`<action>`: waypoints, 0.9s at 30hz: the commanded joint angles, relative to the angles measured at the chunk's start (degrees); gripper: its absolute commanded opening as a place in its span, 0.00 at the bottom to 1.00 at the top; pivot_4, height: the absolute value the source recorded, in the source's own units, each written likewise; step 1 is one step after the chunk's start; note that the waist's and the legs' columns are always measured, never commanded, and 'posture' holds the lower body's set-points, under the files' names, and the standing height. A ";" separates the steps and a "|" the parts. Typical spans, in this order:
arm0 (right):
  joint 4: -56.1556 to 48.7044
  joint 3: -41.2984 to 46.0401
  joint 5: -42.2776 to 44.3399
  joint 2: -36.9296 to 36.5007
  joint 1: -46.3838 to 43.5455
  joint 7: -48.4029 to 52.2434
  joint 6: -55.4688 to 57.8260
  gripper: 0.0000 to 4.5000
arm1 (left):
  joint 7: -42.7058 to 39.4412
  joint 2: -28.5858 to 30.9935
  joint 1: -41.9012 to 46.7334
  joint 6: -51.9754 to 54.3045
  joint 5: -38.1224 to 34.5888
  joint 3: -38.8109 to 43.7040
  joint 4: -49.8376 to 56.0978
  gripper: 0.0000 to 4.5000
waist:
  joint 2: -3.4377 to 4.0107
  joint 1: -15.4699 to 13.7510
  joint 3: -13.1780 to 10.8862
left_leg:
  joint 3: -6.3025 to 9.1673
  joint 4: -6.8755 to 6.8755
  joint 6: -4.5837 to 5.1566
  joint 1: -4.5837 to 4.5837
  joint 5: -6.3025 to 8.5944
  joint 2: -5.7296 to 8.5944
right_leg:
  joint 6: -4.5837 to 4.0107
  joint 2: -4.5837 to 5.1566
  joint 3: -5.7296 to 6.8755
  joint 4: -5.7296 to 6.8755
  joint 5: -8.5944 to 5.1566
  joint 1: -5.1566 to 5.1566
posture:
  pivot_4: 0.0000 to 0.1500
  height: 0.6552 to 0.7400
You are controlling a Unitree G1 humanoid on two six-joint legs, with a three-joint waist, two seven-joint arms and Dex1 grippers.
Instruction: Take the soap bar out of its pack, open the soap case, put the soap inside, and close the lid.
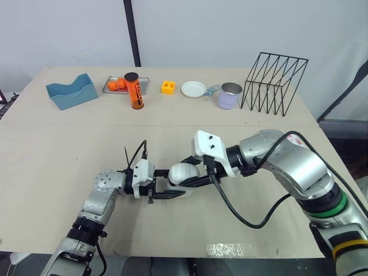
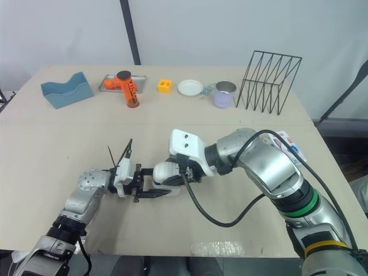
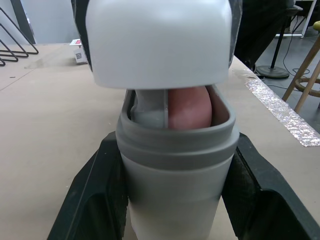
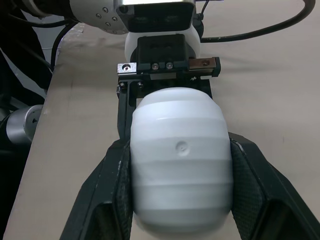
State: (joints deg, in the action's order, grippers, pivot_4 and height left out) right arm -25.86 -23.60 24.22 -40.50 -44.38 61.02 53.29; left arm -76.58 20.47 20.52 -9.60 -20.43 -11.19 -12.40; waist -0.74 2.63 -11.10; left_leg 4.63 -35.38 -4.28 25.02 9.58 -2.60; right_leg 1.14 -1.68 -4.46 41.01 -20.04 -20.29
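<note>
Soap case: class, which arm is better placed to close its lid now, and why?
Right. The right gripper grips the white lid directly above the grey base, where the pink soap already sits; the left gripper just holds that base steady.

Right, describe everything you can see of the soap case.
The soap case is a rounded capsule of smooth plastic: a white lid with faint ridges and a small dimple, and a greyish base with a darker rim band. It is held upright, low over the tan table, near the front edge. The left claw grips the base, the right claw the lid. The lid stands off the rim, and pink soap shows in the gap.
</note>
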 commanded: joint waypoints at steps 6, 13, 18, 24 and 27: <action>-2.54 -0.52 0.84 0.28 -1.96 -0.02 1.70 0.42 | 0.59 0.44 -0.59 0.51 0.36 -0.06 0.87 0.43 | 0.00 0.00 0.00 | 0.01 0.00 0.00 0.00 0.00 0.00 | 0.00 0.00 0.01 0.00 0.00 0.00 | 1.00 1.00; -2.44 -1.16 0.57 0.61 -1.88 -0.55 2.87 0.42 | 0.65 0.61 -0.65 0.90 0.26 -0.04 1.16 0.43 | 0.00 0.00 0.00 | 0.02 0.00 0.00 0.00 0.00 0.00 | 0.00 0.00 0.02 0.00 0.00 0.00 | 1.00 1.00; -2.28 -1.69 0.30 0.46 -1.65 -0.52 3.03 0.42 | 0.66 0.71 -0.56 1.23 0.29 -0.01 1.19 0.43 | 0.00 0.00 0.00 | 0.02 0.00 0.00 0.00 0.00 0.00 | 0.00 0.00 0.02 0.00 0.00 0.00 | 1.00 1.00; -2.53 -2.37 0.00 0.32 -1.39 -0.47 2.91 0.42 | 0.78 0.67 -0.51 1.87 0.18 -0.05 1.26 0.43 | 0.00 0.00 0.00 | 0.02 0.00 0.00 0.00 0.00 0.00 | 0.00 0.00 0.02 -0.01 0.00 0.00 | 1.00 1.00; -2.39 -2.99 -0.77 0.06 -1.48 -0.32 2.34 0.42 | 0.90 0.59 -0.39 2.36 0.09 -0.06 1.36 0.43 | 0.00 0.00 0.00 | 0.02 0.00 0.00 0.00 0.00 0.00 | 0.00 0.00 0.02 -0.01 0.00 0.00 | 1.00 1.00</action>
State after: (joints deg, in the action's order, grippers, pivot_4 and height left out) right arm -26.82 -25.59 23.78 -40.12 -45.43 60.55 55.85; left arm -76.14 20.67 20.49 -8.02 -20.49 -11.24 -11.87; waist -0.74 2.64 -11.09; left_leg 4.65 -35.38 -4.28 25.02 9.58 -2.60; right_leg 1.14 -1.69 -4.45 41.00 -20.04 -20.29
